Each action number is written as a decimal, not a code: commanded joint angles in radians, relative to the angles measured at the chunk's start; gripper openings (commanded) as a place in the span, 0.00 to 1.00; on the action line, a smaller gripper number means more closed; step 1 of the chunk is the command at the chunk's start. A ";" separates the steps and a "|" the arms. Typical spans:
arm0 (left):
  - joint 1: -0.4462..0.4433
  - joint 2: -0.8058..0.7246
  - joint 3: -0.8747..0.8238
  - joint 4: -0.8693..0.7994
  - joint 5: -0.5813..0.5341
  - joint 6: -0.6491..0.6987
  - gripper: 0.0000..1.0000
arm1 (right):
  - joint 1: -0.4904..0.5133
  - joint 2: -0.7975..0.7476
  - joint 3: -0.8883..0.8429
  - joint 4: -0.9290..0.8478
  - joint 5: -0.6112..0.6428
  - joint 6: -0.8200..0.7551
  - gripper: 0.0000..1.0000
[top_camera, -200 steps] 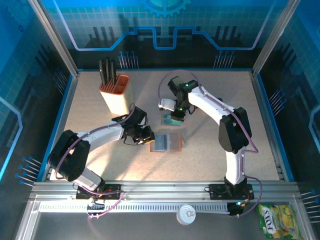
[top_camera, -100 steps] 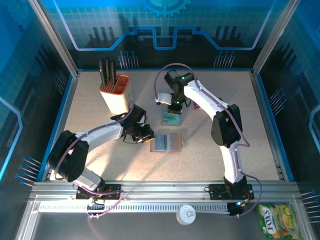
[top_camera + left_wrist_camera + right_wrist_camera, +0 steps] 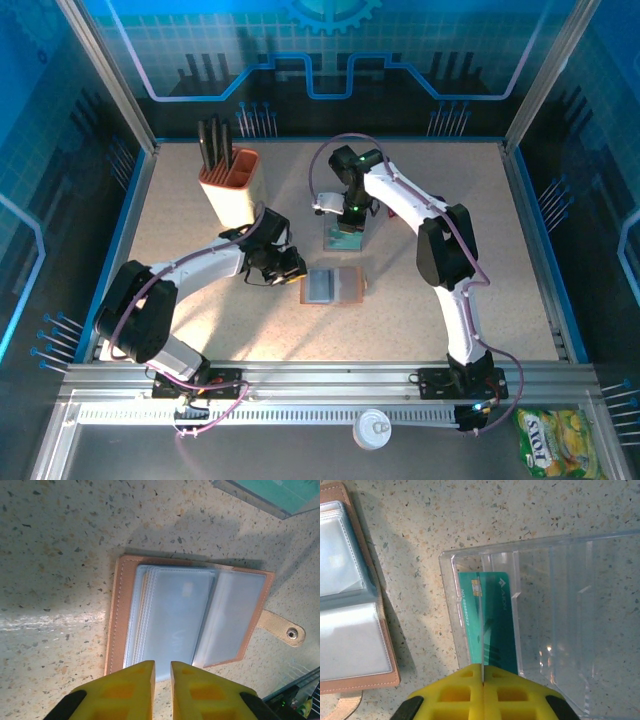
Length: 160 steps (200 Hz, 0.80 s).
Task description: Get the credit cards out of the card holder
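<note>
Brown leather card holder (image 3: 345, 290) lies open on the table (image 3: 200, 330), teal card (image 3: 343, 238) just beyond it.
Overhead, left gripper (image 3: 297, 272) meets its left edge, right gripper (image 3: 350, 222) stands over the card. Left wrist: fingers nearly together, grip unclear. Right wrist: fingers pressed together above the card in a clear case (image 3: 560, 605); digits begin 8888.

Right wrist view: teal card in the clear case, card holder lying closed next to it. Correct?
No. The card holder lies open, pockets up, per the right wrist view. The teal card is in the clear case.
</note>
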 commanded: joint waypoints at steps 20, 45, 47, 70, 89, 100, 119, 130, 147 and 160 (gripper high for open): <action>0.006 -0.001 0.021 -0.026 0.005 0.013 0.17 | -0.010 0.021 0.010 -0.011 0.053 0.014 0.23; 0.009 -0.008 0.015 -0.033 0.003 0.026 0.17 | -0.008 0.010 0.012 -0.007 0.057 0.032 0.24; 0.009 -0.007 0.013 -0.031 0.003 0.026 0.17 | -0.008 0.008 0.012 -0.005 0.057 0.033 0.24; 0.011 -0.008 -0.002 -0.012 -0.012 0.023 0.16 | 0.003 -0.018 -0.013 0.024 0.062 0.057 0.25; 0.010 -0.026 -0.016 0.035 0.001 -0.001 0.16 | 0.016 -0.061 -0.066 0.099 0.094 0.089 0.25; 0.011 -0.040 -0.022 0.049 -0.002 -0.003 0.16 | 0.025 -0.099 -0.111 0.175 0.104 0.113 0.25; 0.015 -0.041 -0.023 0.038 -0.014 0.009 0.16 | 0.043 -0.163 -0.197 0.284 0.108 0.167 0.25; 0.018 -0.037 -0.024 0.040 -0.010 0.015 0.16 | 0.056 -0.197 -0.240 0.333 0.111 0.209 0.26; 0.020 -0.038 -0.039 0.058 -0.012 0.020 0.15 | 0.076 -0.242 -0.306 0.402 0.117 0.283 0.26; 0.023 -0.043 -0.059 0.090 -0.025 0.013 0.15 | 0.094 -0.264 -0.343 0.432 0.126 0.358 0.27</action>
